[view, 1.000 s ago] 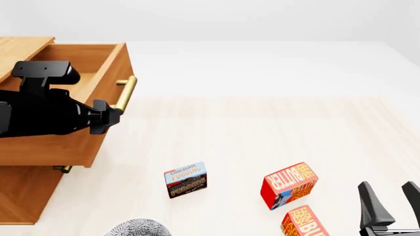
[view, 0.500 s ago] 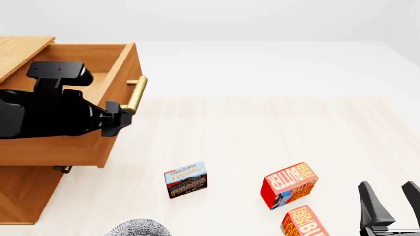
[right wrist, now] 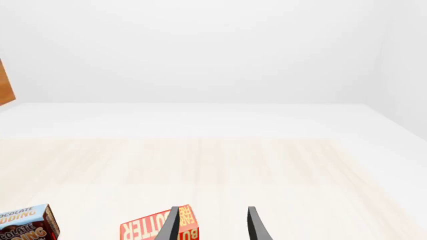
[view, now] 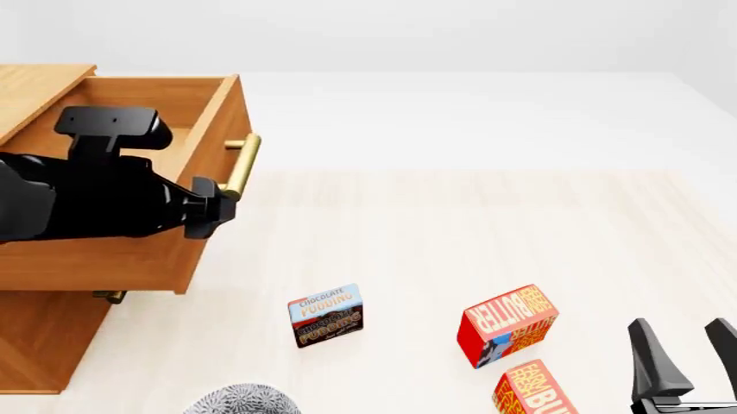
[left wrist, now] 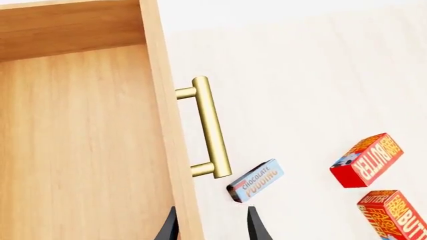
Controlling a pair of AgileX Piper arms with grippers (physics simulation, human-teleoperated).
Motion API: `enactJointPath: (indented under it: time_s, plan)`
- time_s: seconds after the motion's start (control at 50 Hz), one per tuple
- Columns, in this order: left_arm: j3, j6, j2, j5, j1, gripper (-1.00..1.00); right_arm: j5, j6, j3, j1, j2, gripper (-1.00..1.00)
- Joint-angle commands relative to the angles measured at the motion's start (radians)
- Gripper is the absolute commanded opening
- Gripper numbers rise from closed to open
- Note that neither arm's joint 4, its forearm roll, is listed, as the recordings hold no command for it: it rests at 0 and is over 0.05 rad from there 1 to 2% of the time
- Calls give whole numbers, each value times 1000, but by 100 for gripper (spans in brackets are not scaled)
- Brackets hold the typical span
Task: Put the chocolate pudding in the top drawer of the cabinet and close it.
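- Your left hand sits at the front of the top drawer, fingers apart and holding nothing. In the left wrist view the two fingertips straddle the drawer's front panel below the handle, without touching the handle.
- Your right hand waits low at the near right edge of the desk, jaws spread and empty, just right of the two butter boxes.
- The drawer is pulled well out of the cabinet, its wooden floor bare as far as the wrist view shows, so there is room to drop the box in.
- The pudding stands on the desk, out in front of the drawer and left of the butter boxes, well apart from both hands. From the left wrist view it reads as a thin slab, its narrow edge turned up.
- Expect it to be light and stiff: a small cardboard carton that should not sag, though too hard a squeeze could dent it. It may tip over if you nudge it.
- Take it across the thin dimension, pads on the two broad printed faces, near the middle so it does not swing.
- Its printed skin looks smooth, so close firmly and squarely before you lift.
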Motion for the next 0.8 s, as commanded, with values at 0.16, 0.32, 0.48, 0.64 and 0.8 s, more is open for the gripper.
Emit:
enactJointPath:
  time_s: [0.16, 0.32, 0.48, 0.64, 0.8]
  plan:
    - [-59, 68, -18, 9, -81, 100, 0, -1, 0, 0, 0, 100]
    - [-156, 141, -49, 64, -25, 100, 0, -1, 0, -1, 1, 100]
    - [-207, 174, -57, 99, -6, 100, 1, -1, 0, -1, 1, 100]
    - [-232, 226, -77, 120, 32, 100, 0, 0, 0, 0, 0, 100]
    - [-286, 280, -88, 150, 34, 100, 0, 0, 0, 0, 0, 100]
